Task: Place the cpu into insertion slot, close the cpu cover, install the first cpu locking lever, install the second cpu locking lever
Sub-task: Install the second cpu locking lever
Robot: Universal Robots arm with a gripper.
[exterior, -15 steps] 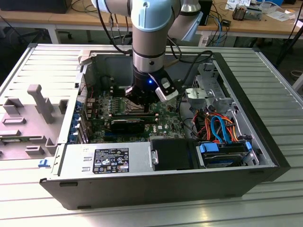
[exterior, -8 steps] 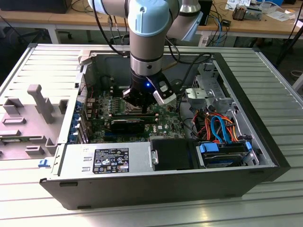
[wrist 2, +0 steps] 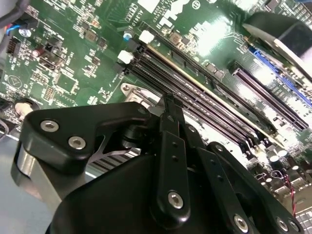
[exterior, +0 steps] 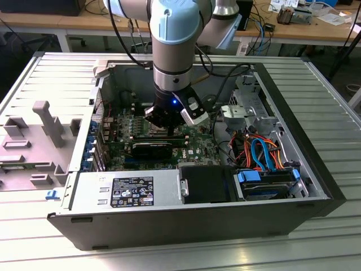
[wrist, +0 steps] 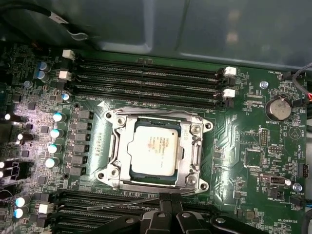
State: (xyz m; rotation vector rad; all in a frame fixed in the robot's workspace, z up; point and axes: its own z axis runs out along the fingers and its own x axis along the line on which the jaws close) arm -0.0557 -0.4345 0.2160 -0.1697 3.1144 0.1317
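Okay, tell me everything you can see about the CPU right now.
In the first wrist view the cpu is a small flat square chip with a dull silver metal top bearing faint print. It lies flat and level in the insertion slot, showing through the square cut-out of the silver cpu cover, whose frame surrounds its edges. It sits among green circuit board, between rows of long black memory slots. The gripper is beside the socket's edge, not touching the chip.

Dull silver cpu (wrist: 153, 147); silver cpu cover (wrist: 195, 146); green motherboard (wrist: 243, 141); black hand (wrist: 165, 222).
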